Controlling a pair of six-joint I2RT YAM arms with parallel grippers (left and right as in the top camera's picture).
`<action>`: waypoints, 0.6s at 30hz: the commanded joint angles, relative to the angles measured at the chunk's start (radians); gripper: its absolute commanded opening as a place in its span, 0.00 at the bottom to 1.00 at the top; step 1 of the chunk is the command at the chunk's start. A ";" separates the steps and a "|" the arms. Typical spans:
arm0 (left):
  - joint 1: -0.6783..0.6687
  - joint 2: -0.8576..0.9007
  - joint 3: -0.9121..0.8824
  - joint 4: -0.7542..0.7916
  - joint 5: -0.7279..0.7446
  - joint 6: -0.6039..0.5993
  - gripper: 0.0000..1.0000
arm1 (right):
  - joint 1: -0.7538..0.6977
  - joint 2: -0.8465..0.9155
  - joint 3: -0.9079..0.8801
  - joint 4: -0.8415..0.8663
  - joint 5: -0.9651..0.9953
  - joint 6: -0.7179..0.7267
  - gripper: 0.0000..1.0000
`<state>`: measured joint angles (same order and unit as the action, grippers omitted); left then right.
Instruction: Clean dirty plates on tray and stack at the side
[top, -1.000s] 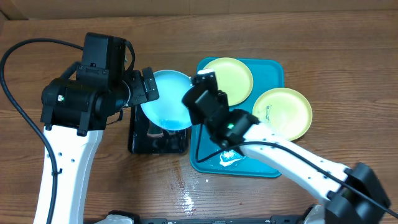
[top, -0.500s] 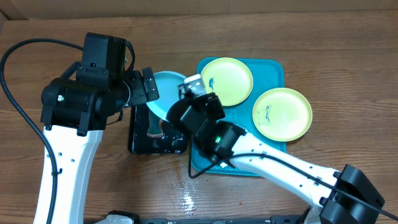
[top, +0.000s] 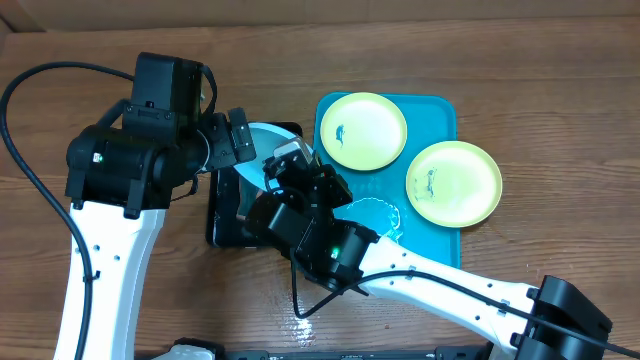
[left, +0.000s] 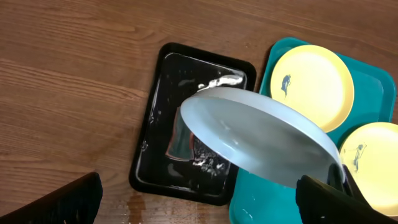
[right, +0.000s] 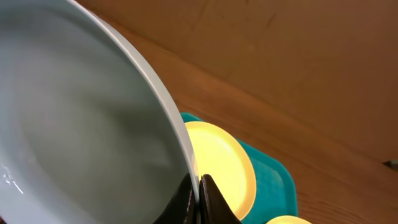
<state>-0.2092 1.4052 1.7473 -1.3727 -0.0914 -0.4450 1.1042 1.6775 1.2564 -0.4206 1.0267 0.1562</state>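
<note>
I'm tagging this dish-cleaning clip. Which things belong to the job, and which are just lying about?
Job: turquoise tray; yellow-green plate on it; second yellow-green plate overhanging its right edge; pale plate, tilted, rim pinched by the right fingers; black tray, wet, below the pale plate.
Lying about: spilled water drops.

**Fig. 1. Right wrist view: grip on a plate rim**

Shows the right gripper (right: 199, 193) at bottom centre, its 2 dark fingers (right: 216, 205) closed on the rim of a pale plate (right: 81, 124). Fills the left half with that plate's whitish, tilted inner face, with wet glints near the lower left edge. Beyond the rim, reveals the turquoise tray (right: 273, 180) on the wooden table (right: 323, 168), carrying 1 yellow-green plate (right: 221, 165) lying flat. Catches only the edge of a 2nd yellow-green plate (right: 287, 219) at the bottom. Backs everything with a plain brown surface.
</note>
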 joint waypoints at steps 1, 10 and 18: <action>0.001 0.002 0.007 -0.001 -0.016 0.004 1.00 | 0.010 -0.017 0.021 0.008 0.054 -0.002 0.04; 0.001 0.002 0.007 -0.001 -0.016 0.004 1.00 | 0.012 -0.017 0.021 0.009 0.054 -0.005 0.04; 0.001 0.002 0.007 -0.001 -0.016 0.004 1.00 | 0.011 -0.017 0.021 0.035 0.055 -0.005 0.04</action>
<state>-0.2092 1.4052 1.7473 -1.3727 -0.0910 -0.4450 1.1088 1.6775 1.2564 -0.4030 1.0550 0.1516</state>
